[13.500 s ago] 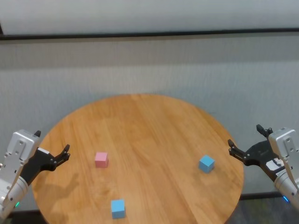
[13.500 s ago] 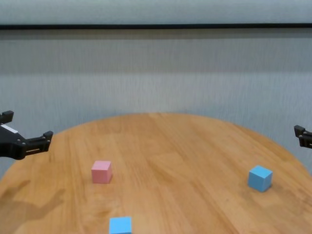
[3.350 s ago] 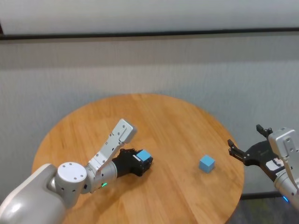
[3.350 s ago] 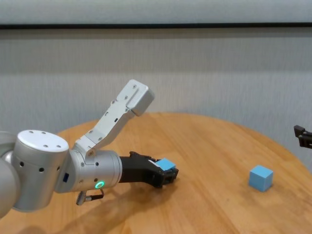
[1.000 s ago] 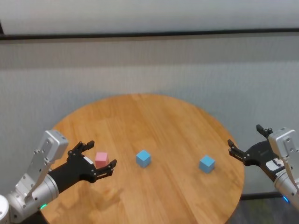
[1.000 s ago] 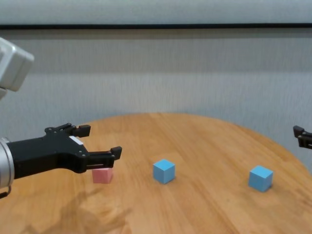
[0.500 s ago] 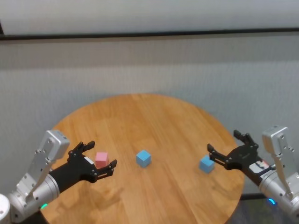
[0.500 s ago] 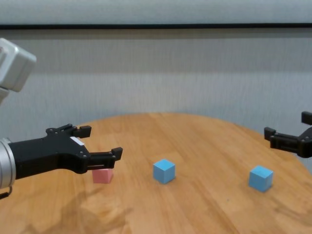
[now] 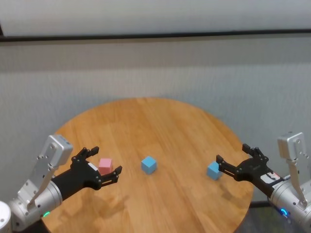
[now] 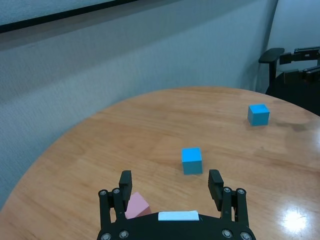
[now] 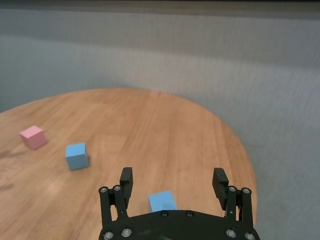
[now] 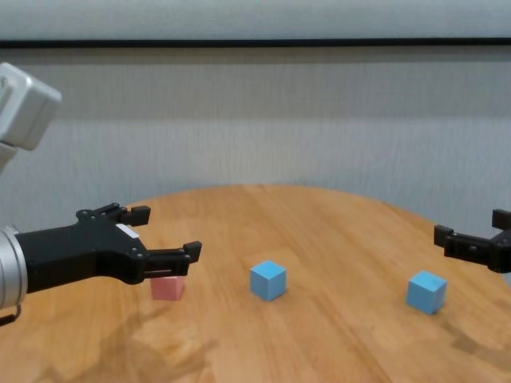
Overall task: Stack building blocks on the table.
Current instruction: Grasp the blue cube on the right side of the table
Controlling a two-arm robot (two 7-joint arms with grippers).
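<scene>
Three cubes rest on the table (image 9: pixel 160 121), well apart: left cube (image 9: pixel 105 165), centre cube (image 9: pixel 148 164), right cube (image 9: pixel 213 170) near the right edge.

A pale pink cube (image 9: pixel 105 165) and two light blue cubes, one central (image 9: pixel 148 164) and one at right (image 9: pixel 213 170), sit on a round table (image 9: pixel 160 126) of light orange-brown wood planks. The left gripper (image 9: pixel 103 166) and right gripper (image 9: pixel 237 160) are matte black, on silver-grey arms. Behind, a grey wall (image 9: pixel 155 68) carries a black stripe (image 9: pixel 155 35).
</scene>
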